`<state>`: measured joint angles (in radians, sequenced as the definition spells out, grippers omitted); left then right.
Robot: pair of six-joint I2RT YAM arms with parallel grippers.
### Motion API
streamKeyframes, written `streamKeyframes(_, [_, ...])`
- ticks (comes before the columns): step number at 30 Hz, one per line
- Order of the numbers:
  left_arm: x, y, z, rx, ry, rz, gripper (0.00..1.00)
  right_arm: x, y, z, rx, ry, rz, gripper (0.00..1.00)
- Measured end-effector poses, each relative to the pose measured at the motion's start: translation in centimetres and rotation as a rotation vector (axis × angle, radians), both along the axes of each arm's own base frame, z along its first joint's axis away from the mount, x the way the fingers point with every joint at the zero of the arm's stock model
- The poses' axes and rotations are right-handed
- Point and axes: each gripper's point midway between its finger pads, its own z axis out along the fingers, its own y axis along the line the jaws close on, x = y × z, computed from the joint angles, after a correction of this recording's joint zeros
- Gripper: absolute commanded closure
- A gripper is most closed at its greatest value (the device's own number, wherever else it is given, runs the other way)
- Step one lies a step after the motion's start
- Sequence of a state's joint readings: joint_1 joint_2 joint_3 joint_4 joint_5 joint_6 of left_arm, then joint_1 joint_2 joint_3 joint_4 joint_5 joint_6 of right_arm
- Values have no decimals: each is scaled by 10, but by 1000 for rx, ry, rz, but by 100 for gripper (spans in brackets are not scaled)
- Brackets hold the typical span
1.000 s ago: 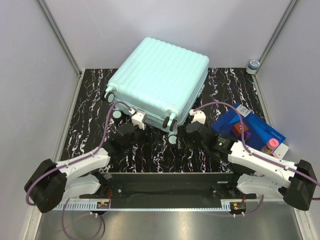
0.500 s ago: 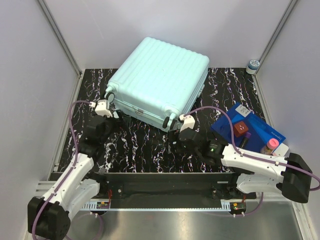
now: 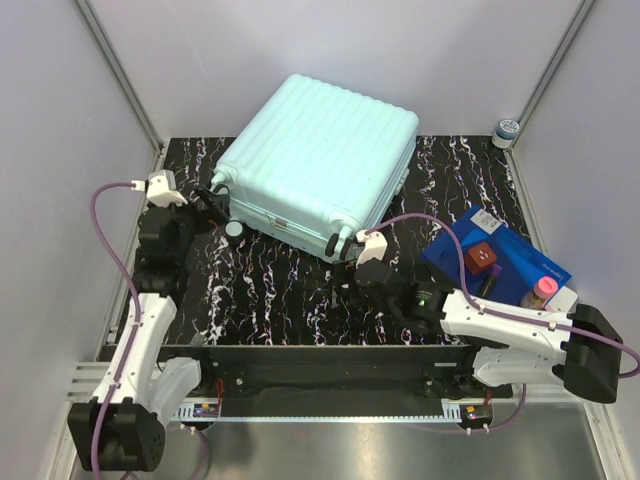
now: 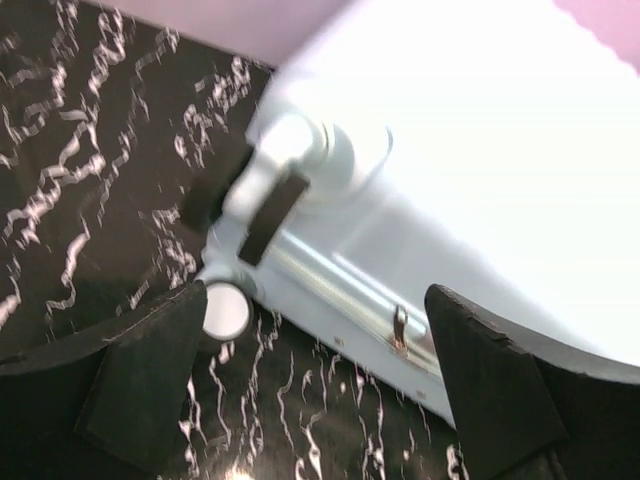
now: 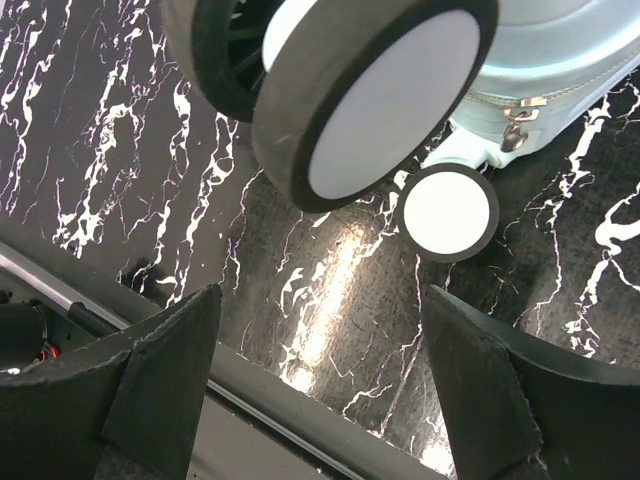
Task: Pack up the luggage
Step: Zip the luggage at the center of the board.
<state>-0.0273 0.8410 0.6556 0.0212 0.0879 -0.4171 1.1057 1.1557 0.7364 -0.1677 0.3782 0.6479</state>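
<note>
Both splayed, L pincer (image 4: 315, 380) at luggage (image 3: 320, 150) left corner, R pincer (image 5: 320, 380) by near-corner wheel (image 5: 375, 100), marbled tabletop (image 3: 280, 290) btwn

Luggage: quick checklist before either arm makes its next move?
1. Luggage open for packing: not ok, it lies shut, ribbed shell up.
2. Zip undone: cannot tell.
3. Left gripper free: ok, jaws wide, empty, at the left wheel corner.
4. Right gripper free: ok, jaws wide, empty, by the near wheels.
5. Small items waiting on the blue box: ok, right of the luggage.
</note>
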Motion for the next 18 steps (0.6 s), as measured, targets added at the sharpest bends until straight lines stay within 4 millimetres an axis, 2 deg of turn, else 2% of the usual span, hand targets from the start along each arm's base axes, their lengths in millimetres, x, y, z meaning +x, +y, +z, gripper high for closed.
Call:
streamKeyframes(2, [11, 8, 11, 17, -26, 11, 3, -1, 1, 0, 0, 2, 5, 13])
streamKeyframes(5, [29, 13, 13, 50, -34, -6, 2, 1, 5, 2, 0, 3, 1, 13])
streamKeyframes(12, [64, 4, -20, 132, 49, -130, 3, 8, 12, 17, 29, -12, -23, 12])
streamKeyframes(18, [77, 1, -44, 146, 119, -180, 14, 7, 1, 25, 21, -23, -47, 11])
